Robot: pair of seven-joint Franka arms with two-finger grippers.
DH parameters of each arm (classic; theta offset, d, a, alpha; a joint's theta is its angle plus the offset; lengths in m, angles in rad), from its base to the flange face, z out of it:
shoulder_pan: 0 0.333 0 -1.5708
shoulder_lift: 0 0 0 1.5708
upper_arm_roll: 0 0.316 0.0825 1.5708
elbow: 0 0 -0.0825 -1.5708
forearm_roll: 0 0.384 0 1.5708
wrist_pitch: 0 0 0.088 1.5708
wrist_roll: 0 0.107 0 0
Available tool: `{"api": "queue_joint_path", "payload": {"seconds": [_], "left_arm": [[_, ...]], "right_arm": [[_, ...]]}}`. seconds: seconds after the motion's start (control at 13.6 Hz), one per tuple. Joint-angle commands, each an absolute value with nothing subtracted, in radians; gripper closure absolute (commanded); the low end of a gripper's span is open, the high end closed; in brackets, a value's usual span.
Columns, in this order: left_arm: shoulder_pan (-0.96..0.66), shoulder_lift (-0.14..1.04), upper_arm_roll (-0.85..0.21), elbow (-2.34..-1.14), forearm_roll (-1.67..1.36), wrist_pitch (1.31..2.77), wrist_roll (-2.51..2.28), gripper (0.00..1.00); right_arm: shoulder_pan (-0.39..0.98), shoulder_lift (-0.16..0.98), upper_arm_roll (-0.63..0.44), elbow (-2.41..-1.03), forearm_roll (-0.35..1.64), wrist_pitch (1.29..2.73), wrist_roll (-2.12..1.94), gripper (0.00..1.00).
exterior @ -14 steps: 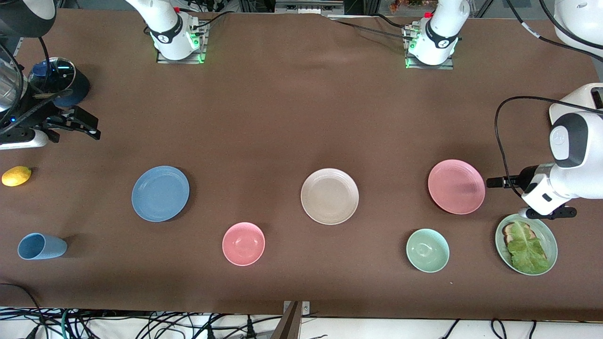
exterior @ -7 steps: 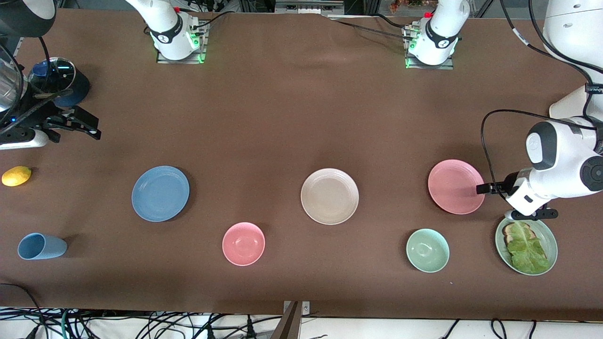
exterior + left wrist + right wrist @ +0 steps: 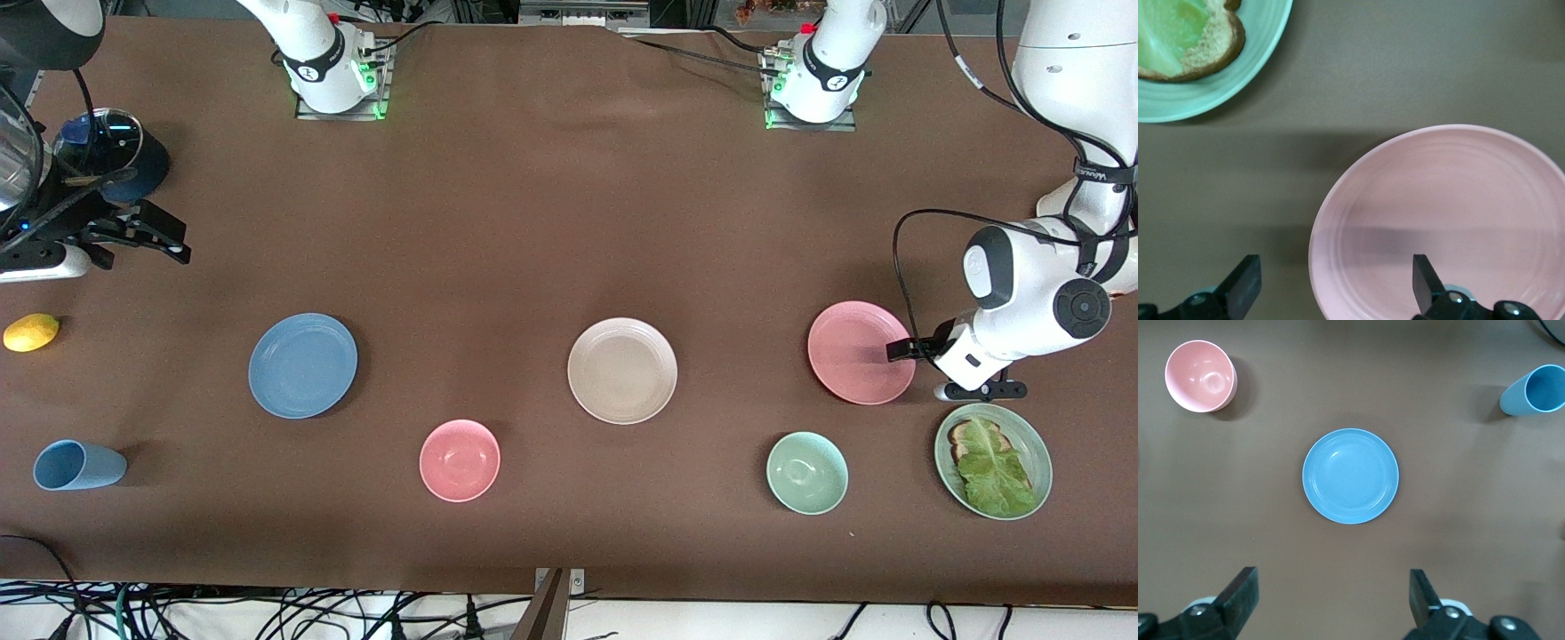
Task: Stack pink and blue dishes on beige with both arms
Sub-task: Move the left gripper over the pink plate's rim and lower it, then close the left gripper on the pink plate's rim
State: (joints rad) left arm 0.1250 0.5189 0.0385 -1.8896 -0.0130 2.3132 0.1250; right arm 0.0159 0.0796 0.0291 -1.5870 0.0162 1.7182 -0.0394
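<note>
The beige plate (image 3: 622,371) lies bare at mid-table. The pink plate (image 3: 861,352) (image 3: 1438,220) lies toward the left arm's end. My left gripper (image 3: 900,350) (image 3: 1335,288) hangs open over its rim, one finger over the plate, the other over the cloth outside it. It touches nothing that I can see. The blue plate (image 3: 302,364) (image 3: 1350,476) lies toward the right arm's end. My right gripper (image 3: 167,238) (image 3: 1331,590) waits open and empty, high over the table near that end.
A pink bowl (image 3: 460,460) (image 3: 1200,375), a green bowl (image 3: 806,472) and a pale green plate (image 3: 1031,436) (image 3: 1251,60) with lettuce and toast sit nearer the front camera. A blue cup (image 3: 78,465) (image 3: 1535,390) and a lemon (image 3: 31,332) lie at the right arm's end.
My left arm has swung in toward the pink plate, and its gripper now reaches over the plate's rim. The right arm and all dishes have stayed put.
</note>
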Motion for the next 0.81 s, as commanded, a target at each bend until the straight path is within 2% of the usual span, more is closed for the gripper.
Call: {"api": "queue_joint_path", "payload": {"seconds": [0.0, 0.66, 0.74], "left_arm": [[0.133, 0.48, 0.034, -1.927, -0.015, 2.324, 0.155, 0.0], [0.172, 0.554, 0.032, -1.924, -0.026, 2.322, 0.19, 0.01], [0.185, 0.56, 0.031, -1.924, -0.029, 2.321, 0.211, 0.1]], "right_arm": [[0.011, 0.072, 0.029, -1.586, 0.032, 1.715, -0.032, 0.0], [0.011, 0.071, 0.029, -1.586, 0.032, 1.71, -0.032, 0.0], [0.011, 0.071, 0.029, -1.586, 0.032, 1.71, -0.032, 0.0]]}}
